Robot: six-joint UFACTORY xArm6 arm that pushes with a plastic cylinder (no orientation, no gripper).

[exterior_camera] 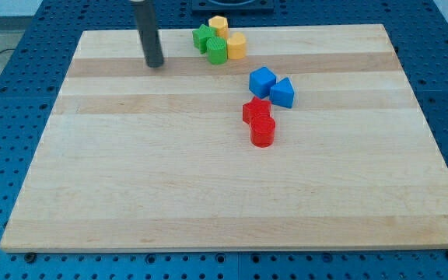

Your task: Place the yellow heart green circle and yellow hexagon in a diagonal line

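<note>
My tip [155, 64] rests on the wooden board near the view's top left, well to the left of a tight cluster of blocks. In that cluster, the yellow hexagon [218, 24] is nearest the view's top. The green circle [218, 51] lies just below it, and the yellow heart [237, 45] touches the circle's right side. A green star [203, 36] sits at the cluster's left, on the side closest to my tip. The tip touches no block.
A blue cube [262, 81] and a blue triangle [282, 92] sit side by side right of centre. A red star [256, 111] and a red cylinder [263, 132] touch just below them. The board's top edge [302, 26] is close behind the cluster.
</note>
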